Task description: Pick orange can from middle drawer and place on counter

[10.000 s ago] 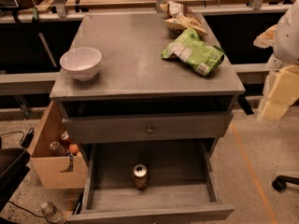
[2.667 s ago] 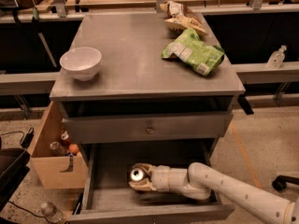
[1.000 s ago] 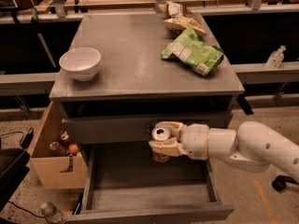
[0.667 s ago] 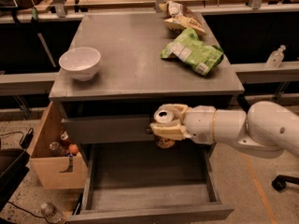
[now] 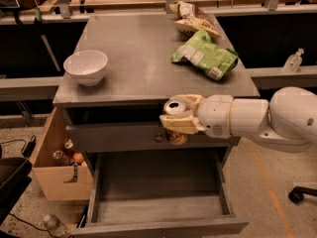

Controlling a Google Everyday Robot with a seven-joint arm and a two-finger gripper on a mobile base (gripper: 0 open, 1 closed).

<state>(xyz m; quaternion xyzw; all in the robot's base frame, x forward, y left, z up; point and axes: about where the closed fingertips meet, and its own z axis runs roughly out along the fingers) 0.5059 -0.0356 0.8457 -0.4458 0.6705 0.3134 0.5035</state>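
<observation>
My gripper [image 5: 176,118] is shut on the orange can [image 5: 174,108] and holds it upright in the air, just in front of the counter's [image 5: 138,58] front edge and about level with it. The can's silver lid with pull tab faces up; most of its dark body is hidden by my cream fingers [image 5: 181,124]. The white arm reaches in from the right. The middle drawer [image 5: 158,182] stands pulled open below, and its grey floor is bare.
A white bowl [image 5: 85,67] sits on the counter's left side. A green chip bag [image 5: 204,57] and a tan snack bag [image 5: 190,20] lie at the back right. A cardboard box [image 5: 54,167] with small items stands on the floor at left. The knobbed drawer [image 5: 158,137] is shut.
The can has left the drawer floor and risen in my gripper past the knobbed drawer face to counter-edge height. The drawer stays open and now holds nothing.
</observation>
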